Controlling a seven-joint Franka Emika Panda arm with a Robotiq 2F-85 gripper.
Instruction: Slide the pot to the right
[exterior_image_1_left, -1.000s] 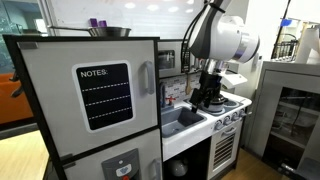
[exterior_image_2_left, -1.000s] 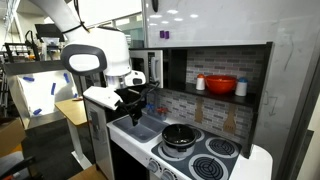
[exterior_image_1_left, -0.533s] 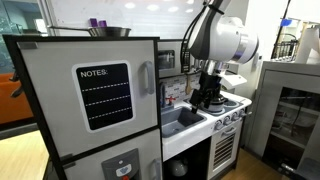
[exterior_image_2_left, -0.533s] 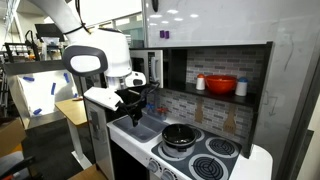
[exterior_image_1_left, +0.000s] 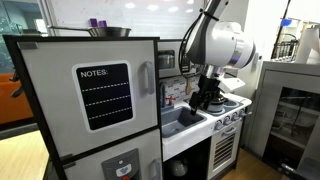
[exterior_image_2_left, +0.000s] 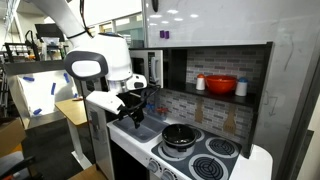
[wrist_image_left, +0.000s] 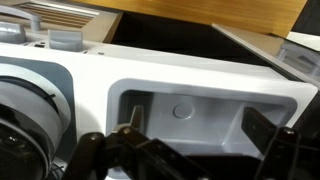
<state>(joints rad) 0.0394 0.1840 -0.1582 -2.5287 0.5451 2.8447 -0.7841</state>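
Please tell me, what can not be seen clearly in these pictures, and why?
- The pot: small in an exterior view, its inside too dark to read. Where the arm stands before the stove, it is hidden. It lies partly outside the wrist view.
- The pincer: open in the wrist view, but cut by the bottom edge. It is only a dark blur in both exterior views.
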